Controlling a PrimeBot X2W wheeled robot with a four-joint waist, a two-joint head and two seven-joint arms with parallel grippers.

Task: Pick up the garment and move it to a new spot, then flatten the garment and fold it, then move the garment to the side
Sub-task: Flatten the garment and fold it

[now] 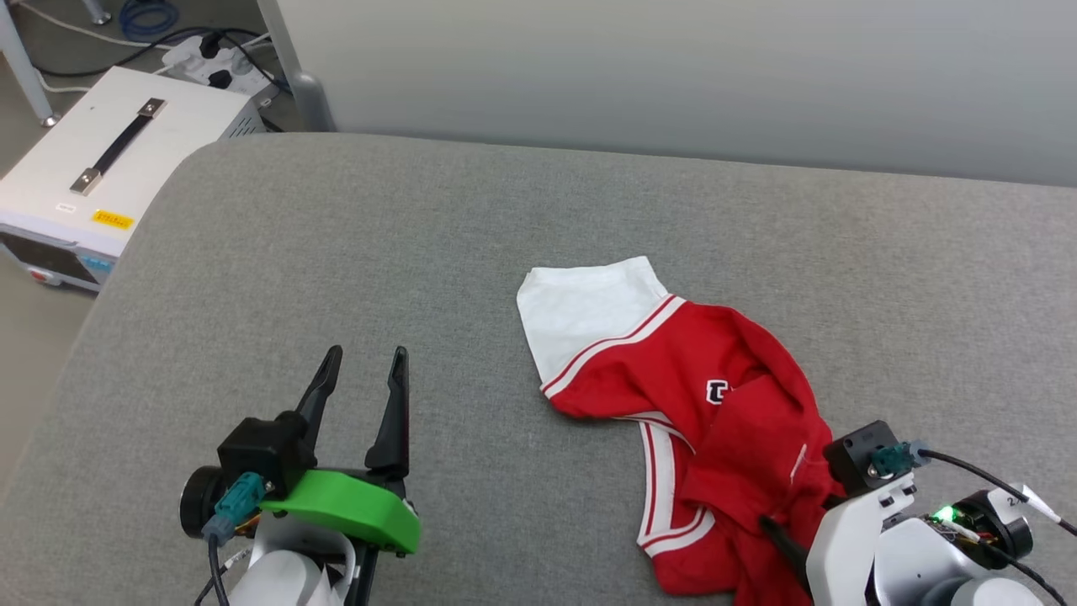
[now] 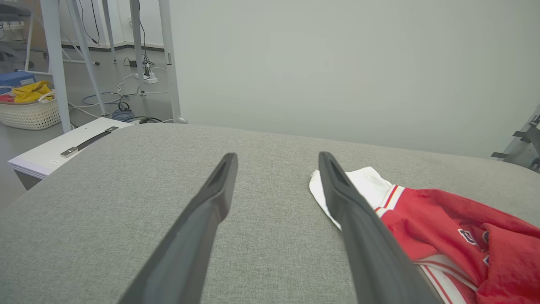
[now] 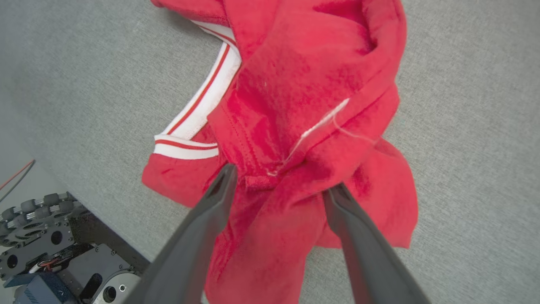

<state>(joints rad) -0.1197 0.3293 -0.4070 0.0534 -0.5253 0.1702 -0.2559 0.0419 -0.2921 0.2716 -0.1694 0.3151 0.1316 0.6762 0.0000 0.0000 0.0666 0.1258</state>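
Garment: the red jersey (image 1: pixel 715 404) lies crumpled on the grey padded tabletop (image 1: pixel 421 252), right of middle and close to the near edge. One white sleeve (image 1: pixel 580 311) is spread flat at its far left, and the red body is heaped over itself.
Right pincer: my right pincer (image 3: pixel 282 179) is spread wide with nothing pinched. Its two fingers stand astride a raised ridge of red cloth at the near end of the heap, beside the striped trim (image 3: pixel 198 114).
Left pincer: my left pincer (image 1: pixel 365 352) is spread and empty over bare grey surface, well to the left of the jersey.
Step in hand: I judge this to be the first pick-up, with the grasp not yet closed.
Doing it well: I should sink until the ridge sits deep between my fingers, then close on the whole bunch and not on one loose layer, since thin cloth slips. I should lift straight up before carrying, so the sleeve does not drag.
Hidden: in the head view my right forearm covers the jersey's near right part.
Hard to make out: one black, white-edged letter (image 1: pixel 718 391) peeps out, and the rest is folded under. I cannot find the second sleeve. I also cannot tell whether my right fingertips press the cloth or hang just above it.
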